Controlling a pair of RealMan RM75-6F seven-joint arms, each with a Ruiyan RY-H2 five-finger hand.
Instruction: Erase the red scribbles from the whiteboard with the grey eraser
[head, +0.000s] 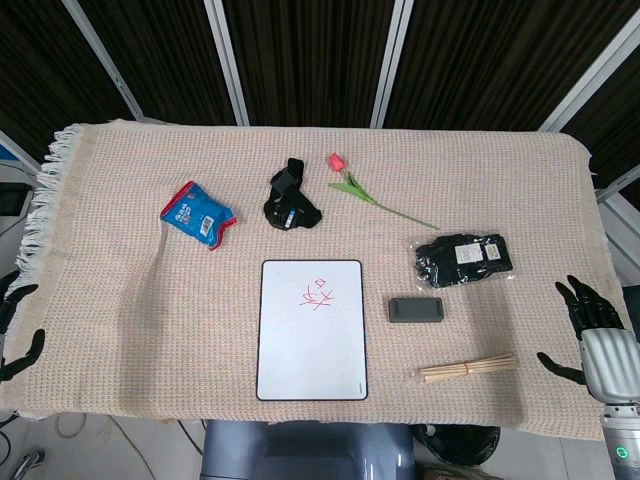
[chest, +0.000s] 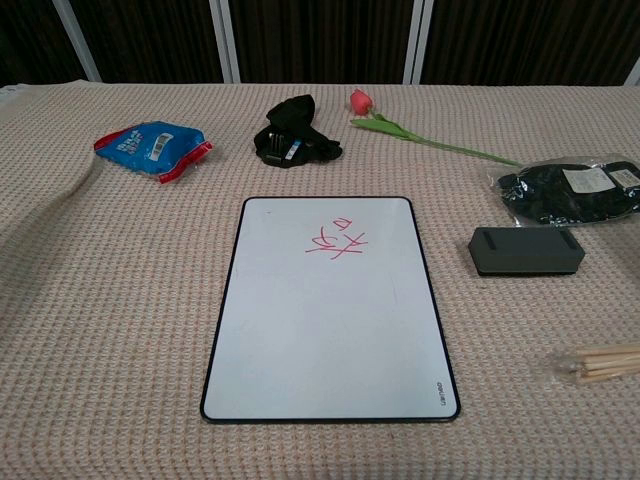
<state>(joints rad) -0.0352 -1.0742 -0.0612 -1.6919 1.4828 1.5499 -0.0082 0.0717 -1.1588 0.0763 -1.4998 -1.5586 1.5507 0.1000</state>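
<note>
A white whiteboard (head: 311, 335) (chest: 330, 320) with a black rim lies at the table's front centre. Red scribbles (head: 318, 294) (chest: 338, 240) mark its upper part. The grey eraser (head: 416, 309) (chest: 527, 251) lies flat on the cloth just right of the board. My right hand (head: 590, 325) hovers at the table's right edge, fingers spread, holding nothing, well right of the eraser. My left hand (head: 14, 325) shows only as dark fingers at the left edge, apart and empty. Neither hand appears in the chest view.
A blue snack packet (head: 198, 213) (chest: 152, 146) lies at back left. A black strap bundle (head: 290, 197) (chest: 293, 133) and a pink tulip (head: 366, 190) (chest: 400, 127) lie behind the board. Black gloves in a bag (head: 463, 259) (chest: 575, 190) and wooden sticks (head: 466, 369) (chest: 605, 364) flank the eraser.
</note>
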